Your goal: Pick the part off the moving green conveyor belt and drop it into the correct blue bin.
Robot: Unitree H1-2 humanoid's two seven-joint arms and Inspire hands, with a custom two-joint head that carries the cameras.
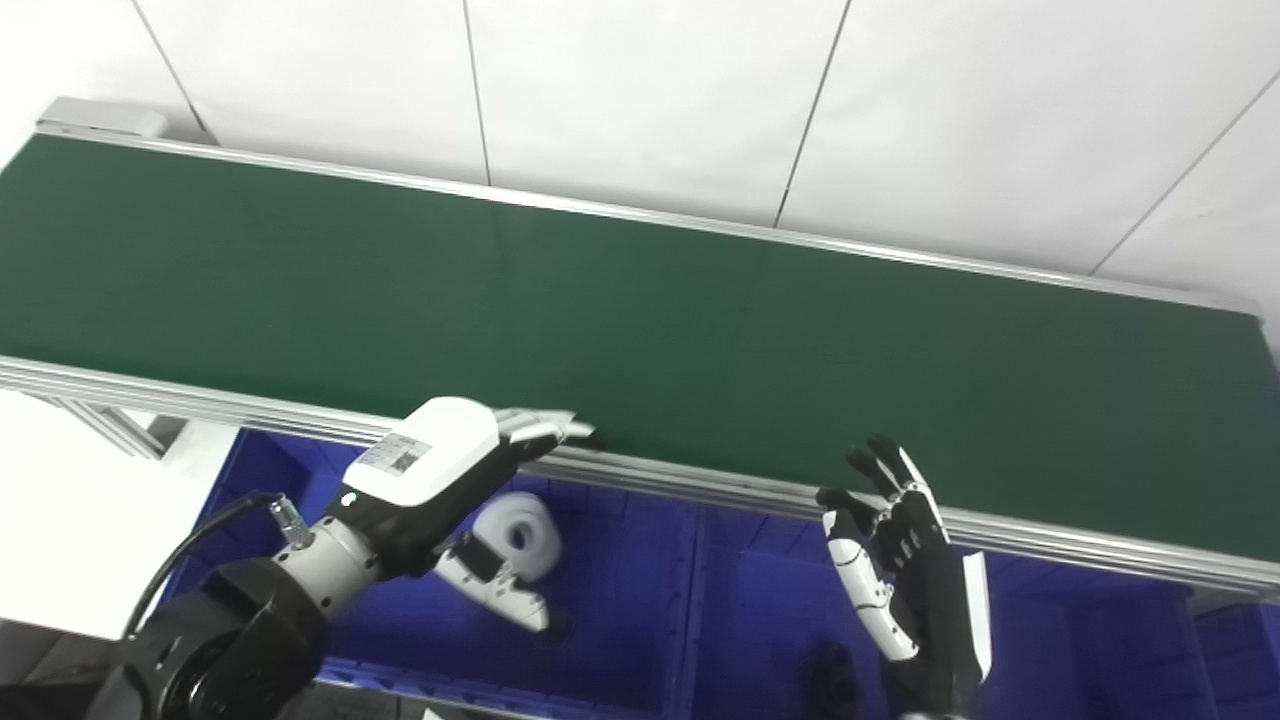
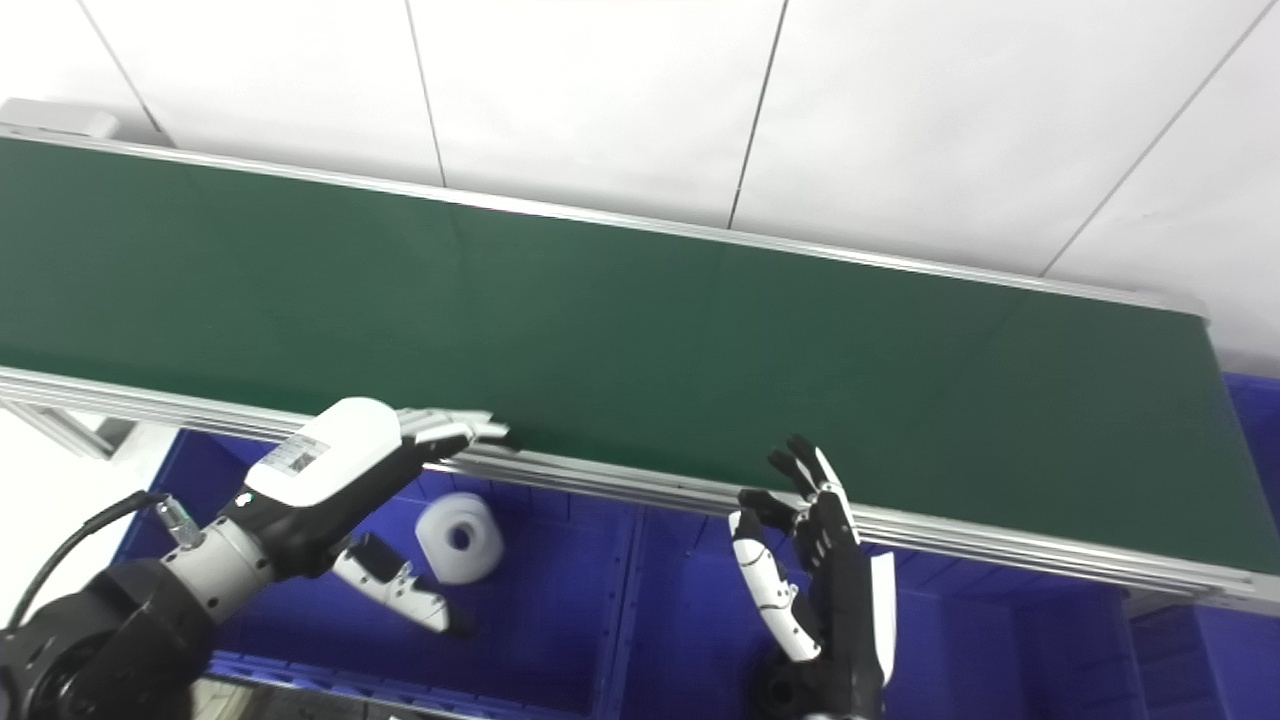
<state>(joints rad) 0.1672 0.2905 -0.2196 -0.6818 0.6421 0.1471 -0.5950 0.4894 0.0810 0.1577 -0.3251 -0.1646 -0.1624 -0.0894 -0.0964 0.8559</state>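
The green conveyor belt (image 1: 640, 330) fills most of what I see, running at a slant from upper left to lower right, with a silver aluminium rail (image 1: 700, 485) along its near edge. I see nothing lying on its surface.

Below that rail sit the blue bins (image 1: 620, 600), side by side, divided by upright blue walls. In the left bin (image 2: 560, 600) lies the part (image 2: 460, 537), a white rounded piece with a hole through its middle, resting on the blue floor close under the rail.

My left hand (image 1: 450, 470) reaches in over that bin, its white back turned up. Its fingers (image 1: 545, 428) stretch out flat, their tips over the rail at the belt's near edge, and the thumb hangs down below, just beside the part; the fingers hold nothing and lie close together.

My right hand (image 2: 820, 570) stands upright over the next bin to the right, palm turned inward, fingers (image 2: 800, 465) apart and pointing up toward the rail, holding nothing.
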